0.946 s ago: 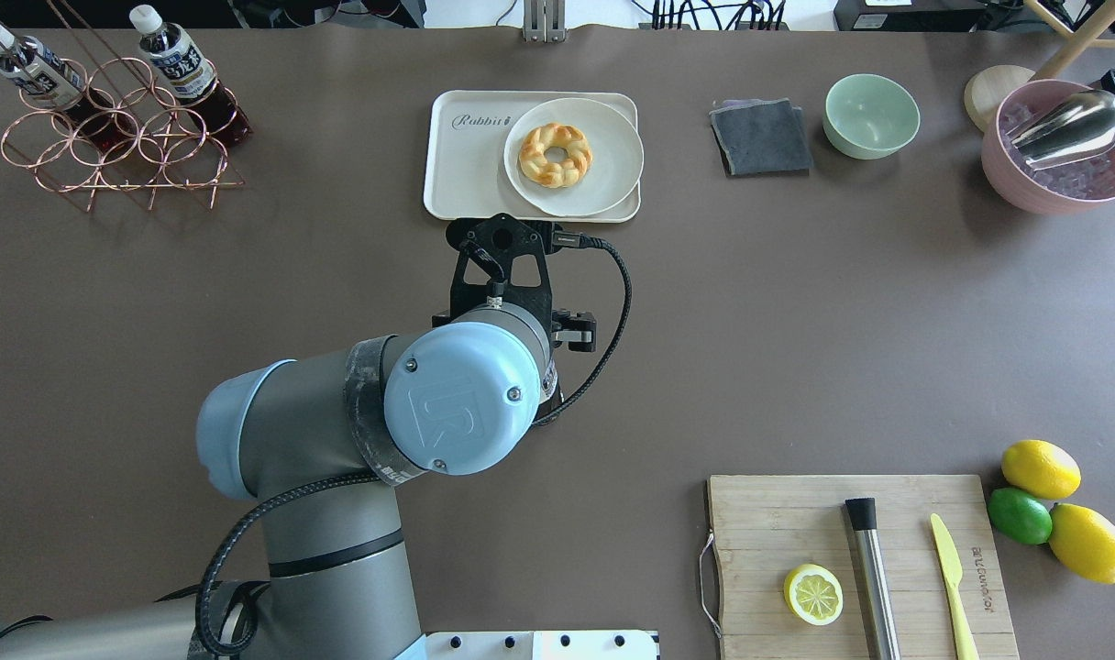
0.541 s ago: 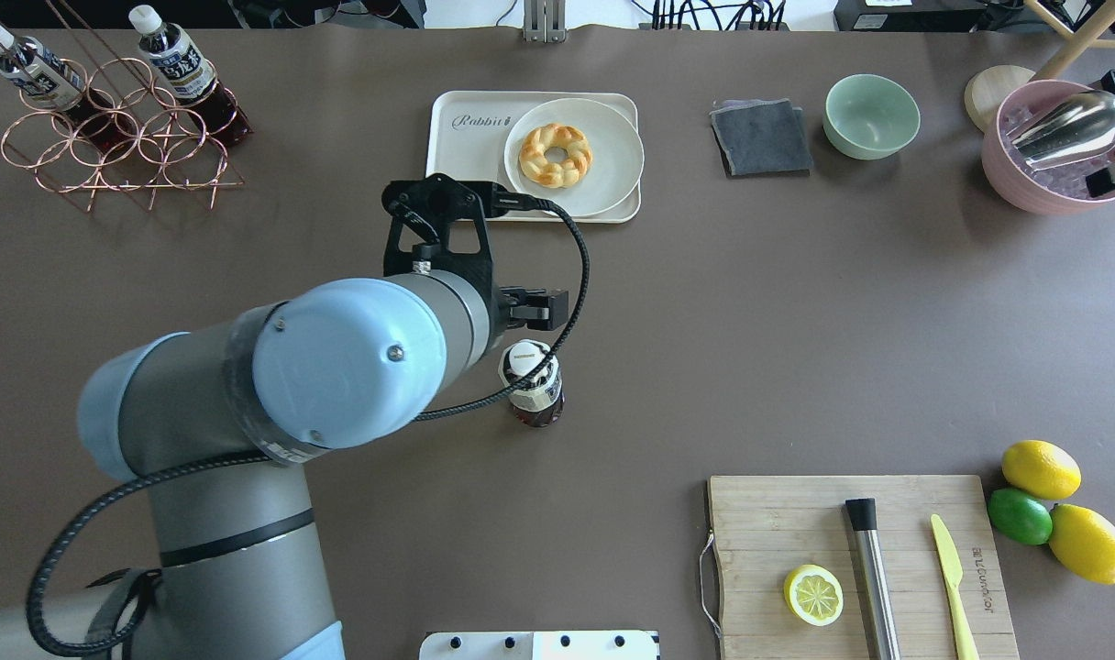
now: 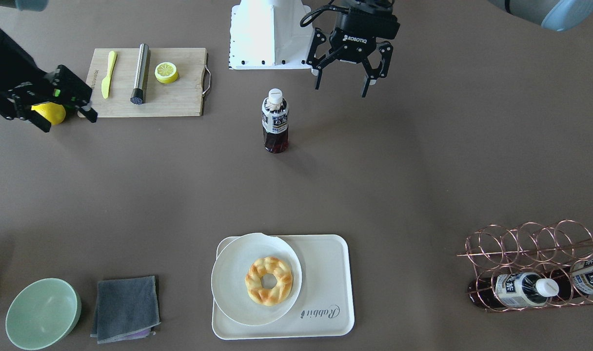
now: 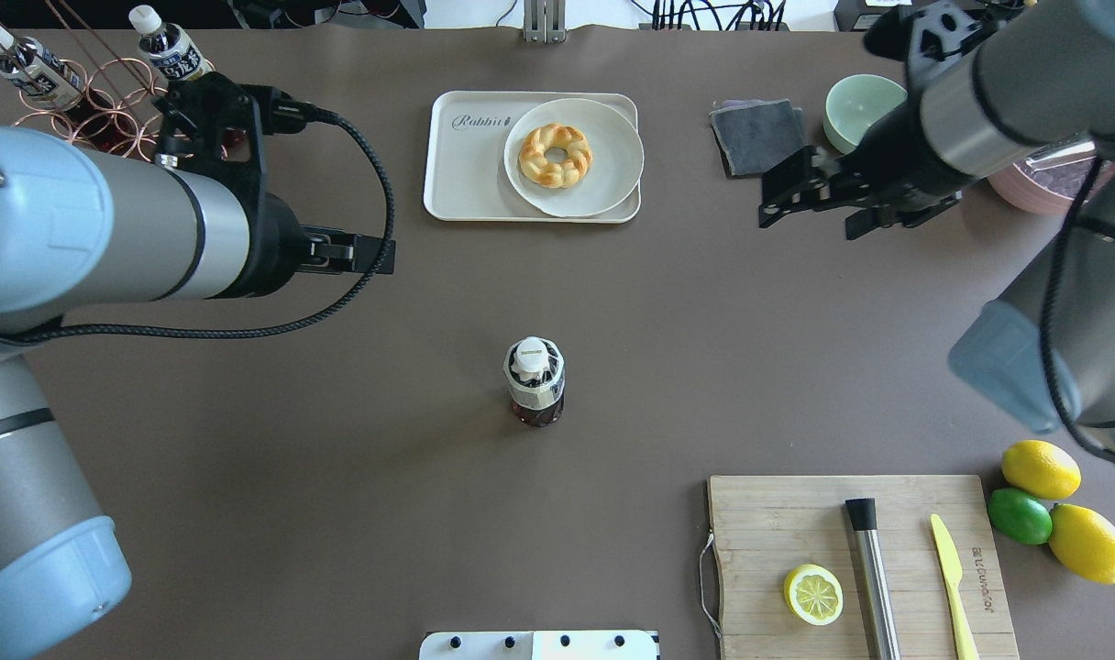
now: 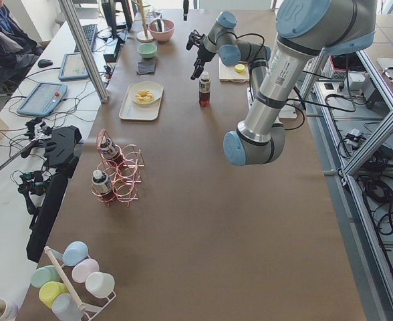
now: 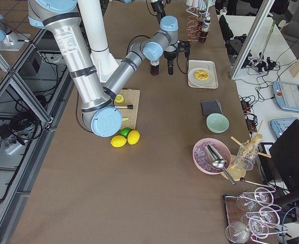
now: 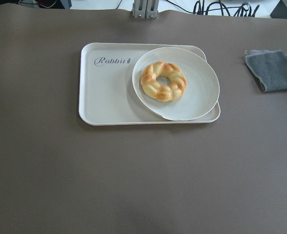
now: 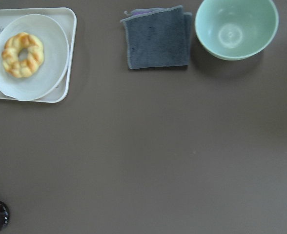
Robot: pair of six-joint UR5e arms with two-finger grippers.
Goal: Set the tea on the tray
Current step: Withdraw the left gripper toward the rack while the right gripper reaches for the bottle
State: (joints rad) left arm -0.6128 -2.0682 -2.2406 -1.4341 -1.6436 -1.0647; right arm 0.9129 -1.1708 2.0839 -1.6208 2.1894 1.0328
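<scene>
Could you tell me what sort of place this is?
Probably a robotics lab with a mock café table: a left arm and a right arm share the brown table, an operator's desk with tablets runs alongside, and a plated pastry on a tray and bottled tea serve as props.

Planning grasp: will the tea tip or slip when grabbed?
Tea stands upright, tall on a narrow base: a high push likely tips it. Liquid inside probably makes it heavy for its size. Round plastic body may slip.
</scene>
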